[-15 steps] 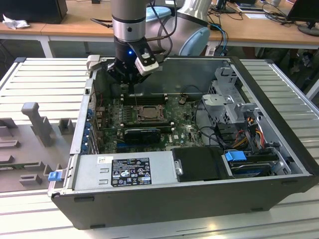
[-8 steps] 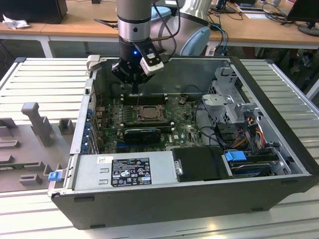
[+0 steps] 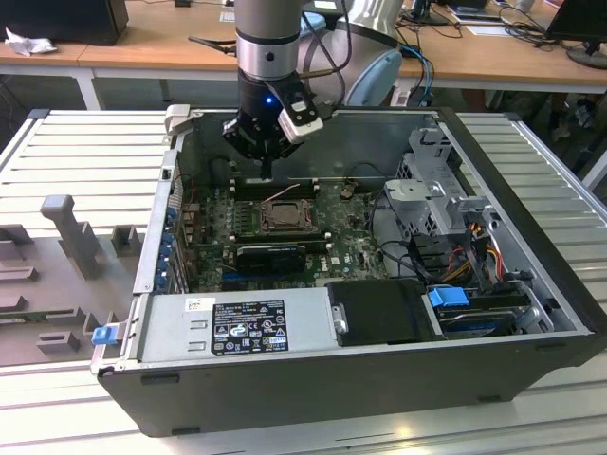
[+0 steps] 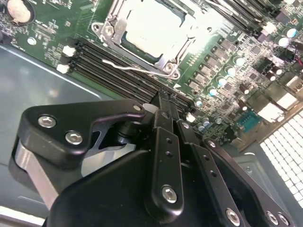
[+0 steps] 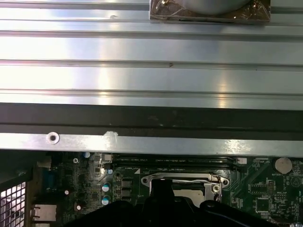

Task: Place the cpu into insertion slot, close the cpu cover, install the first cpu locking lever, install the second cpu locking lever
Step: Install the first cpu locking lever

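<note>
In the second wrist view the gripper [image 4: 165, 101] hangs low over the motherboard [image 4: 47, 33], its fingers [image 4: 166, 123] pressed together with nothing between them, tips above the black memory slots [image 4: 109, 64]. Just beyond, toward 12 o'clock, the cpu [image 4: 154, 26] lies flat in the insertion slot [image 4: 124, 46], with the cpu cover [image 4: 111, 28] framing it and a thin locking lever [image 4: 125, 66] along its near edge. In the exterior view the gripper [image 3: 266, 169] stands at 12 o'clock of the insertion slot [image 3: 284, 216], inside the open computer case [image 3: 360, 370] on the ribbed counter [image 3: 76, 142].
</note>
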`<state>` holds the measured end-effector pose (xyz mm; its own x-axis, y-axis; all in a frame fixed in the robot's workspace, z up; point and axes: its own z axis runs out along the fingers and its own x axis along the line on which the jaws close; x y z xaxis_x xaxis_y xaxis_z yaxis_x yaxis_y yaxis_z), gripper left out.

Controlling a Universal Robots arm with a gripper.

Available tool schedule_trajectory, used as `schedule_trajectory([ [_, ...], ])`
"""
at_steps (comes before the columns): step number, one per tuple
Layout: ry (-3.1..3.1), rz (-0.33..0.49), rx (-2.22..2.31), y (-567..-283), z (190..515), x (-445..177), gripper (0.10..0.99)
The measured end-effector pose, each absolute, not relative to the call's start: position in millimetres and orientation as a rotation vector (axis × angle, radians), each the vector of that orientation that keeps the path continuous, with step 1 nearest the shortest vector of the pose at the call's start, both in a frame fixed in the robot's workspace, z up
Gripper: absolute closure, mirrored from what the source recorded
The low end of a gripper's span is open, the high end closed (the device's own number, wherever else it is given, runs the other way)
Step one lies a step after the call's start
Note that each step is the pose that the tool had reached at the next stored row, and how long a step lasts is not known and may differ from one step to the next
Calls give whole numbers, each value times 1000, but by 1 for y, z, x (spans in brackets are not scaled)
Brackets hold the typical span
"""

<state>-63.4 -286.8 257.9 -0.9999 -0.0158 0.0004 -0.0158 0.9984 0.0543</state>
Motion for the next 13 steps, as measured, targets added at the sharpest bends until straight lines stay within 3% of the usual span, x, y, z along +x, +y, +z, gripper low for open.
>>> schedule_trajectory([
  [13, -3139, -85, 25, -287, 258, -45, 980],
])
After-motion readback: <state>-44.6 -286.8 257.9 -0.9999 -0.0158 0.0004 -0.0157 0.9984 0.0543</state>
